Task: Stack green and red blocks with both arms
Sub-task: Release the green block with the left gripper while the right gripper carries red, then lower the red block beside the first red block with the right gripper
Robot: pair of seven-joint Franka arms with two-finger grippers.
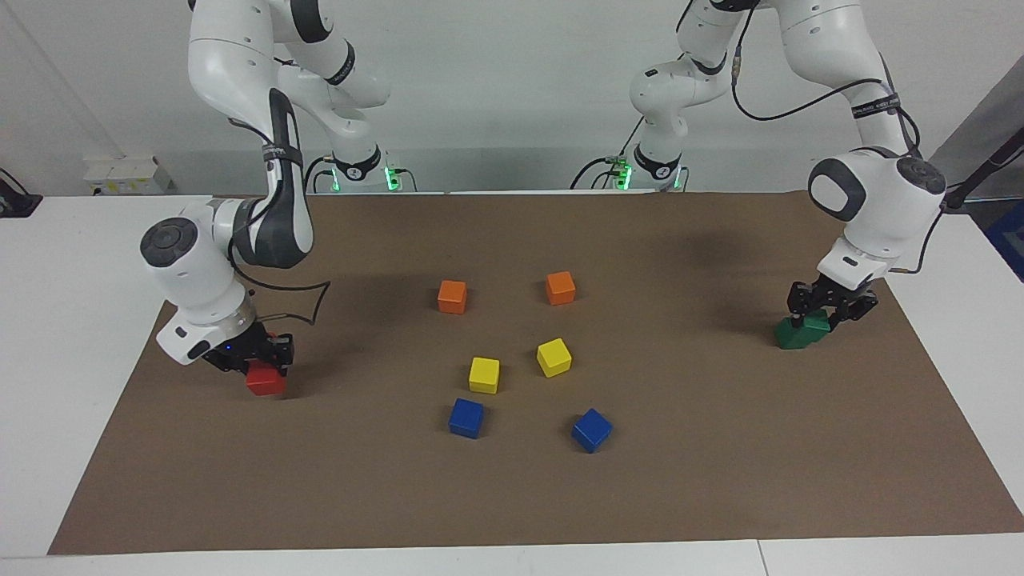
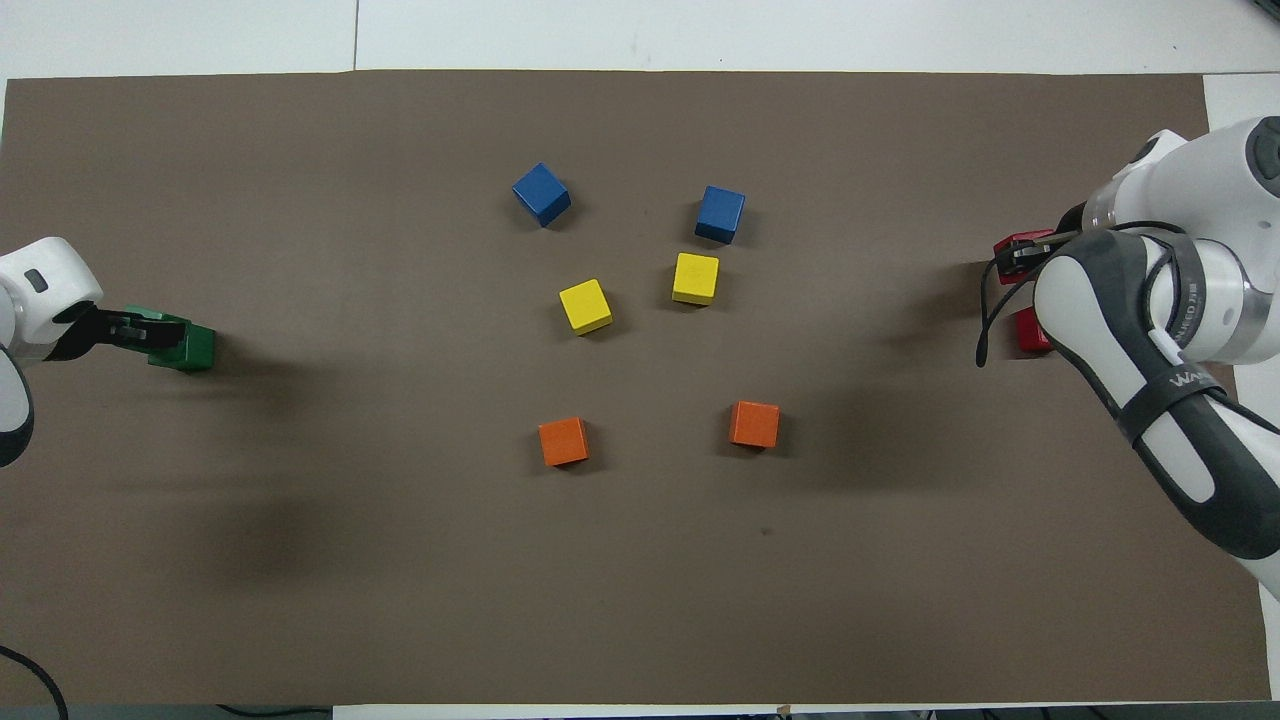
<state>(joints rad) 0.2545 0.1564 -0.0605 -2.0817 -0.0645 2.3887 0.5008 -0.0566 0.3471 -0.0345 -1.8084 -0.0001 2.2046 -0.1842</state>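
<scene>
My right gripper (image 1: 268,362) is above the right arm's end of the mat, shut on a red block (image 1: 266,380) that is lifted clear of the mat; it also shows in the overhead view (image 2: 1018,243). The second red block (image 2: 1030,332) lies nearer to the robots, mostly hidden by the arm. My left gripper (image 1: 818,314) is above the left arm's end, opening around a green block (image 1: 818,326). The overhead view shows only one green block (image 2: 193,347), at the left gripper (image 2: 150,328).
In the middle of the brown mat (image 1: 720,448) lie two orange cubes (image 1: 452,296) (image 1: 561,288), two yellow cubes (image 1: 484,374) (image 1: 554,357) and two blue cubes (image 1: 466,418) (image 1: 591,430). White table borders the mat.
</scene>
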